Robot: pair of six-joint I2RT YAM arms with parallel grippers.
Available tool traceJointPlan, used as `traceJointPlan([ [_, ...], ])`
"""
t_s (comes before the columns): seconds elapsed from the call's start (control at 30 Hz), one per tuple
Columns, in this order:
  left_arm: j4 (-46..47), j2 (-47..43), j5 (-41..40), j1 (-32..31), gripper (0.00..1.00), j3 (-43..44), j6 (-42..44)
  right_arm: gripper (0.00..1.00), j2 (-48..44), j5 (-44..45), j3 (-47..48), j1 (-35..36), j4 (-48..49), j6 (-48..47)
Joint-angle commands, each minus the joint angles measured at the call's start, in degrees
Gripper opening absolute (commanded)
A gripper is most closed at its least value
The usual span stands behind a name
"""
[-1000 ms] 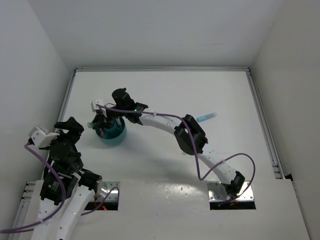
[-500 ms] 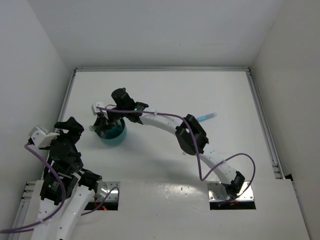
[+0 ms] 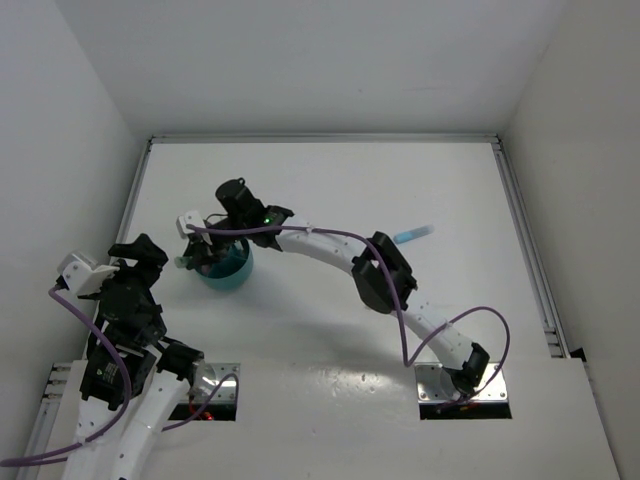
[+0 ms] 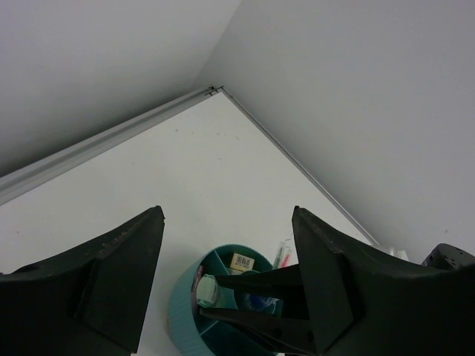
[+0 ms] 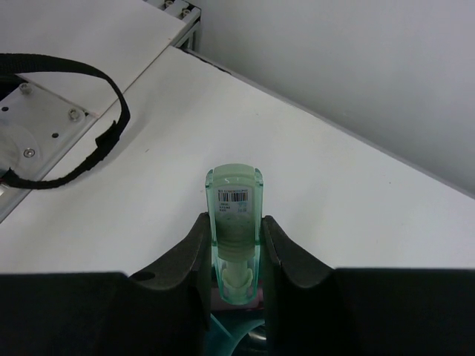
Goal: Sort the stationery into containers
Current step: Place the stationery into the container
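Note:
The dark-teal cup (image 3: pixel 232 270) stands left of centre; in the left wrist view (image 4: pixel 185 311) its compartments hold an eraser (image 4: pixel 243 261) and other items. My right gripper (image 3: pixel 197 255) reaches across over the cup's left side. It is shut on a stubby green marker (image 5: pixel 234 215), held level above the cup rim (image 5: pixel 226 337). The marker's end also shows in the left wrist view (image 4: pixel 206 291). My left gripper (image 4: pixel 228 215) is open and empty, a little short of the cup on its near-left side (image 3: pixel 150 252). A blue-capped clear tube (image 3: pixel 413 235) lies on the table to the right.
A thin pink pen (image 4: pixel 282 254) stands in the cup. White walls close the table in at the back and both sides, with a metal rail (image 3: pixel 525 250) along the right edge.
My right gripper, still holding the green marker, has shifted slightly left over the cup. The left arm has not moved.

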Motion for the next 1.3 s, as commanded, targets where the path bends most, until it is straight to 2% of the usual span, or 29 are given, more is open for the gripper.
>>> traceJointPlan([
  [0.0,1.49,-0.41,0.18,0.34,0.75,-0.33,0.5,0.02,-4.57,-0.45,2.48,0.53,-0.21,-1.55],
  [0.43,1.49,-0.94,0.18,0.34,0.75,-0.33,0.5,0.02,-3.51,1.31,1.42,1.06,-1.97,-4.54],
  [0.57,1.49,-0.94,0.18,0.34,0.75,-0.33,0.5,0.02,-2.46,1.92,0.9,1.06,-0.14,-3.4],
  [0.8,0.96,-0.94,-0.87,0.34,0.75,-0.33,0.5,0.02,-1.93,10.97,-0.33,1.59,5.06,1.61],
  [1.27,0.96,-0.94,-0.87,0.34,0.75,-0.33,0.5,0.01,-1.93,13.61,-1.39,3.34,2.51,2.41],
])
